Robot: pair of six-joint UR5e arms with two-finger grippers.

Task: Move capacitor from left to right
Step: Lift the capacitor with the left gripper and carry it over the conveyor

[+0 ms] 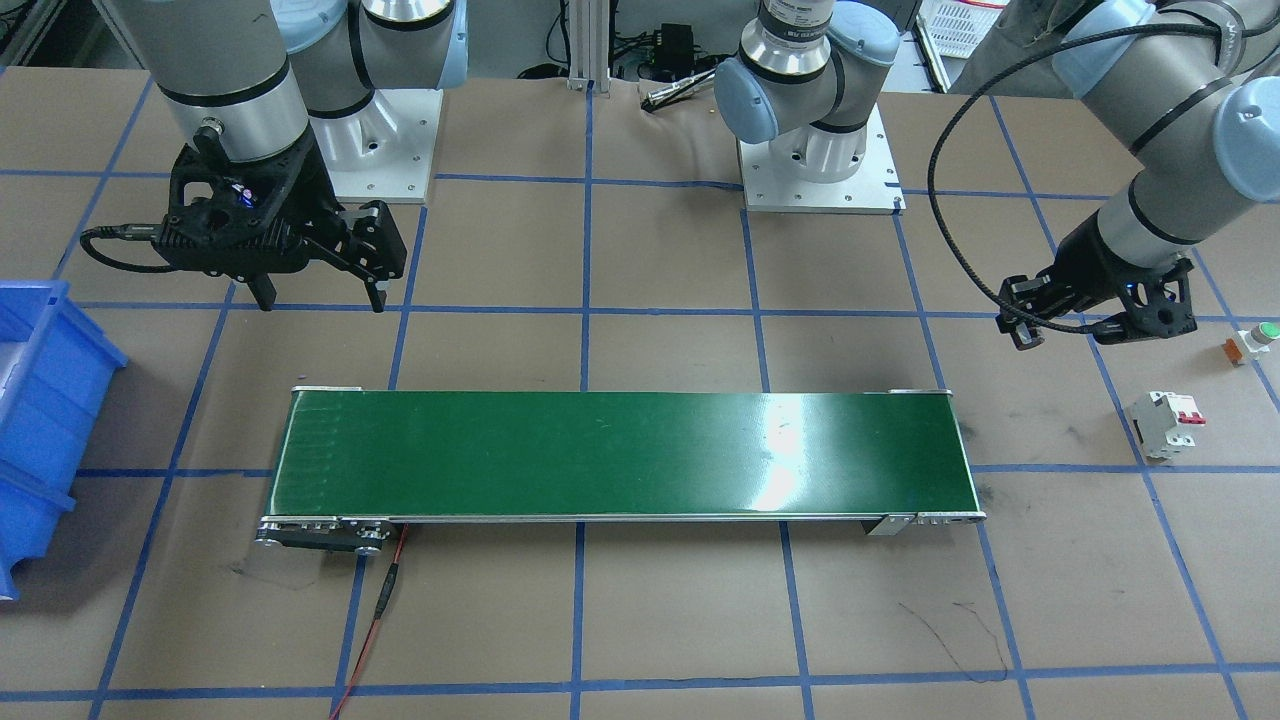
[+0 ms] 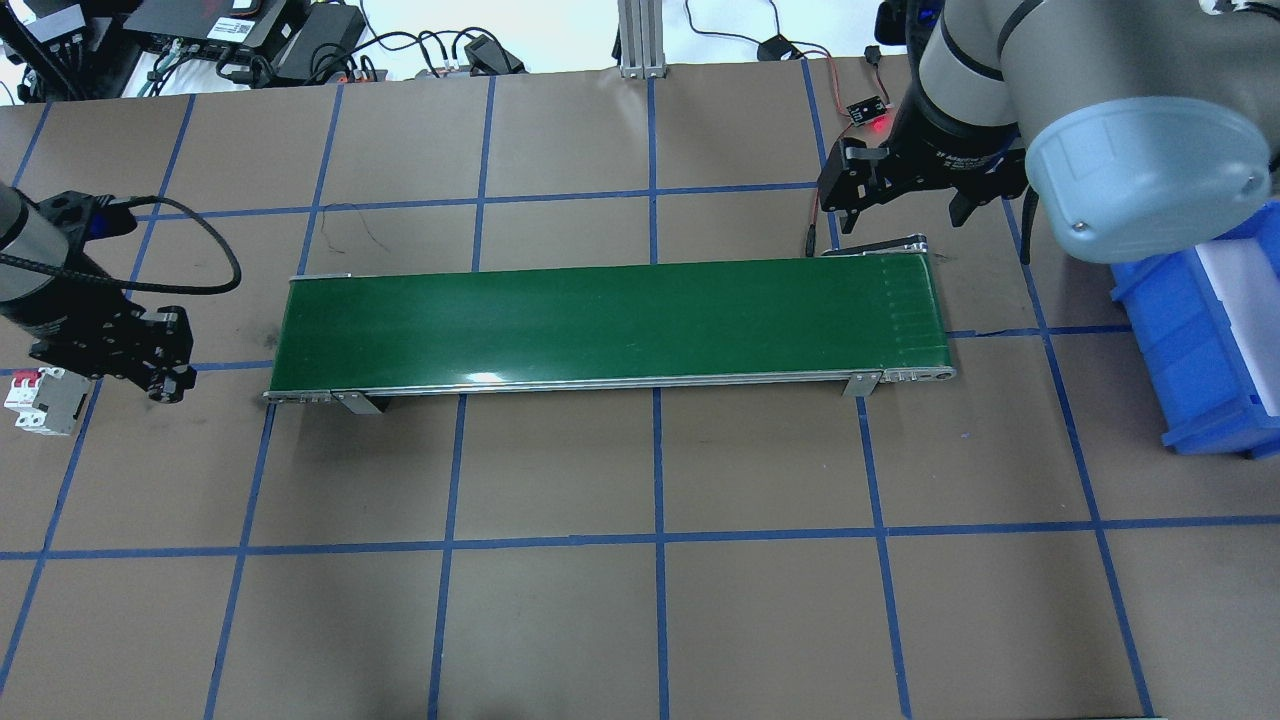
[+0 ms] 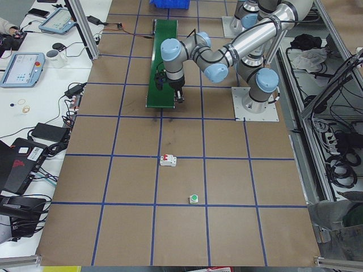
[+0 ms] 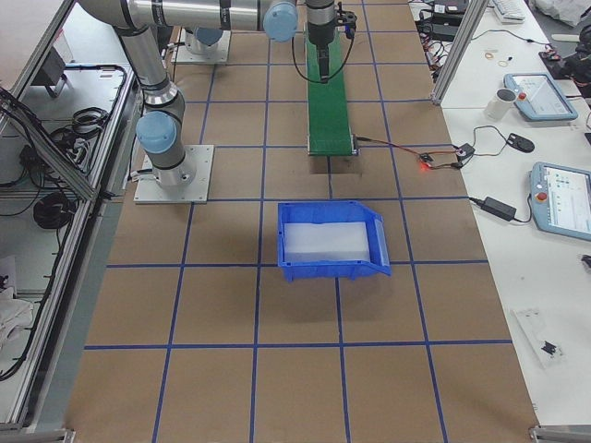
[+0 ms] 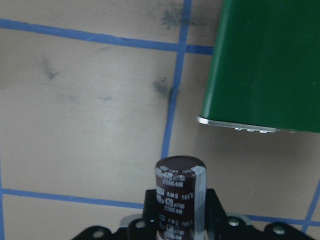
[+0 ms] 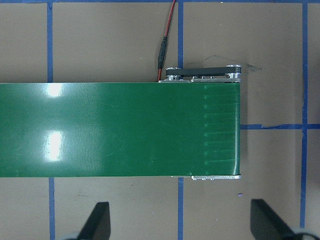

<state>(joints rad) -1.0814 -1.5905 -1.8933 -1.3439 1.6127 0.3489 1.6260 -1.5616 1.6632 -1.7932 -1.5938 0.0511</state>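
The capacitor (image 5: 180, 192), a small dark cylinder with pale markings, stands upright between the jaws of my left gripper (image 5: 177, 220), which is shut on it. This gripper (image 2: 165, 378) hangs over the brown table just off the left end of the green conveyor belt (image 2: 610, 320); in the front-facing view it (image 1: 1025, 335) is at the right. My right gripper (image 1: 322, 298) is open and empty above the belt's other end (image 6: 150, 130), with its fingers (image 6: 97, 222) spread wide.
A white breaker with red switches (image 1: 1165, 422) and a green-topped push button (image 1: 1255, 340) lie on the table by the left gripper. A blue bin (image 2: 1210, 340) stands past the belt's right end. A red cable (image 1: 385, 600) runs from the belt.
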